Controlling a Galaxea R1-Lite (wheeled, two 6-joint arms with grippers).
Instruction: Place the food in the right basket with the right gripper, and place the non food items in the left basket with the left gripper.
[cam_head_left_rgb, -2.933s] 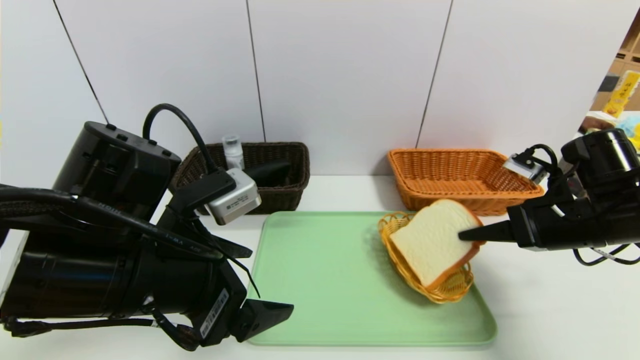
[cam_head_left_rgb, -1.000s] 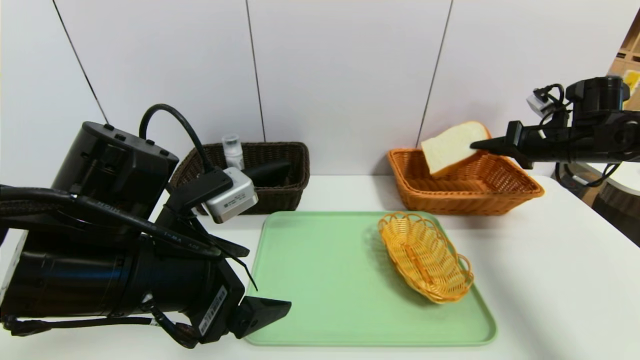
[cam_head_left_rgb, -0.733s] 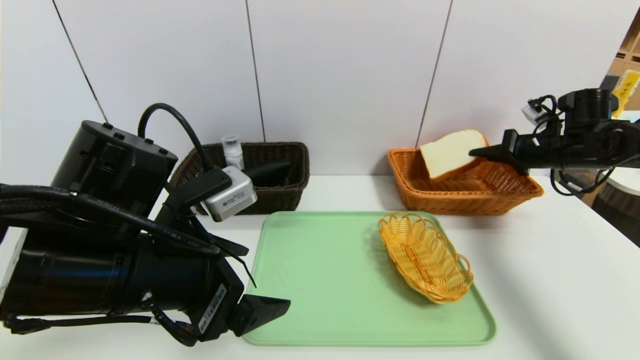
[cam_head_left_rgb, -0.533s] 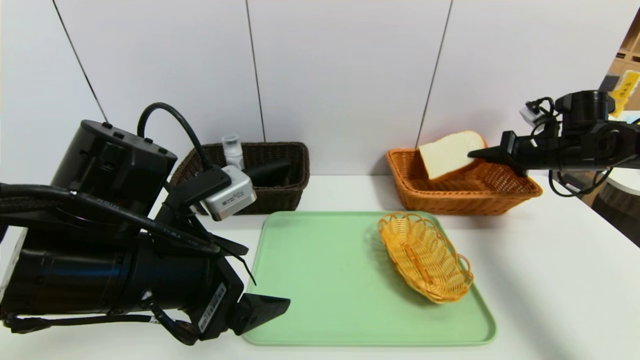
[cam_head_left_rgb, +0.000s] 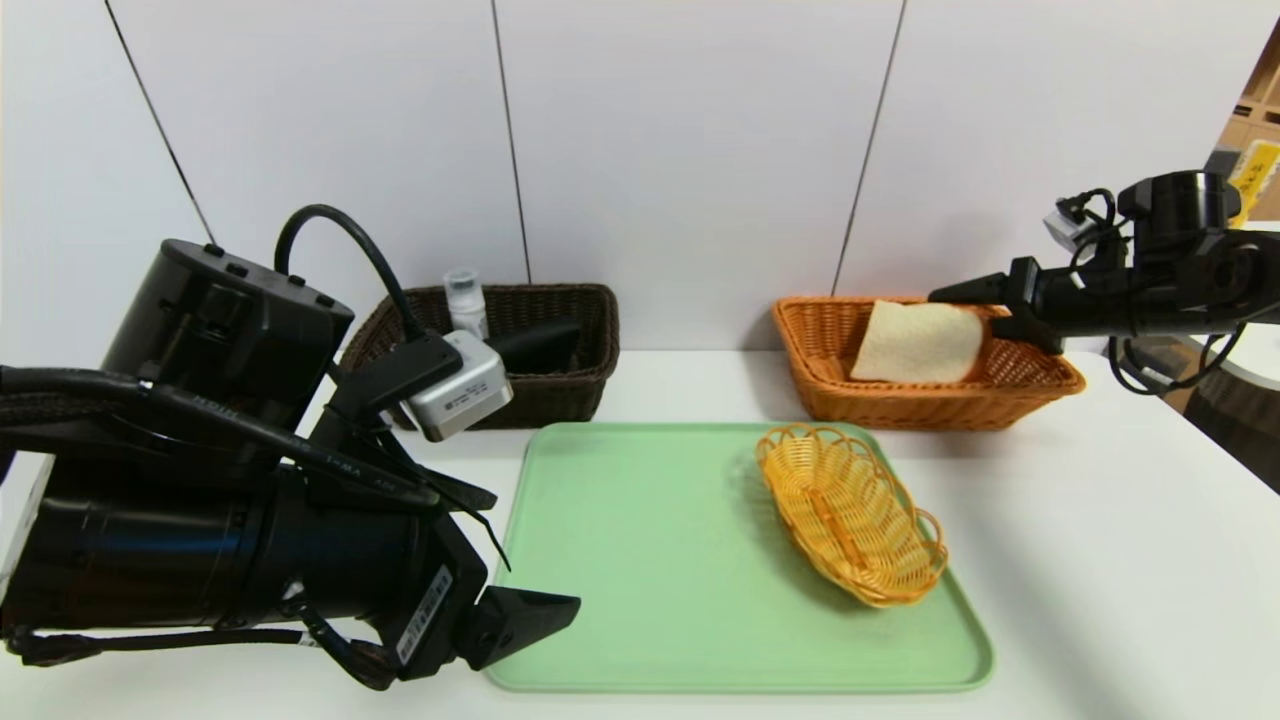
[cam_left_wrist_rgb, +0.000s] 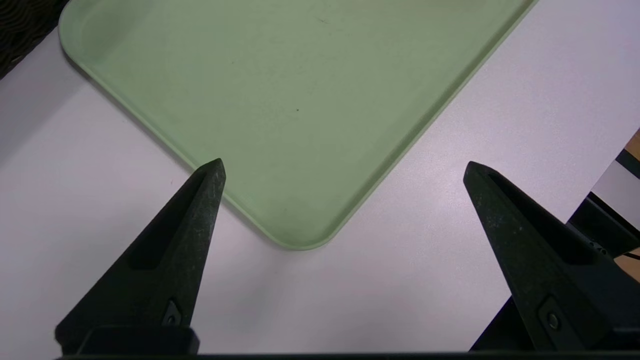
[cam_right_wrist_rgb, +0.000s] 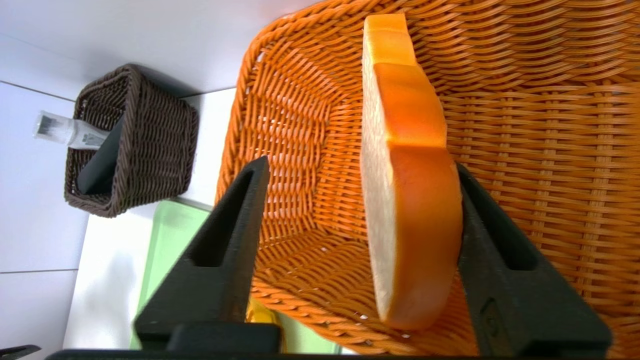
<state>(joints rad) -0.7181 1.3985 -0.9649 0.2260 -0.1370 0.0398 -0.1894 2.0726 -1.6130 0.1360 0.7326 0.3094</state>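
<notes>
Looking at the head view first: the bread (cam_head_left_rgb: 920, 342) is down inside the orange basket (cam_head_left_rgb: 1040, 385) at the back right of the table (cam_head_left_rgb: 1100, 560), lying tilted against the weave. The right gripper (cam_head_left_rgb: 965, 305) hangs just over the basket's right side with its jaws spread, nothing held. The left gripper (cam_head_left_rgb: 525, 620) sits low at the near left corner of the tray (cam_head_left_rgb: 650, 560), idle. A small yellow basket (cam_head_left_rgb: 850, 525) sits on the tray's right half, and it looks empty. The dark basket (cam_head_left_rgb: 560, 385) at the back left already has a bottle (cam_head_left_rgb: 466, 300) and a dark item in it.

Left wrist view: jaws wide open, just the tray corner (cam_left_wrist_rgb: 300, 125) and table below them. No risk there unless that arm swings across and clips the tray edge.

Right wrist view is where I'd worry. The jaws are open, but the bread (cam_right_wrist_rgb: 410, 200) stands between the two fingers, and its crust looks like it's touching the far finger (cam_right_wrist_rgb: 500, 270) or just beside it; can't tell for sure. If the arm pulls out sideways, my guess is that finger could drag the slice along or flip it over the basket (cam_right_wrist_rgb: 550, 100) rim. A straight lift looks safer. The near finger (cam_right_wrist_rgb: 225, 260) also sits close to the basket wall, so a sloppy retreat might hook the weave and shove the whole basket.
</notes>
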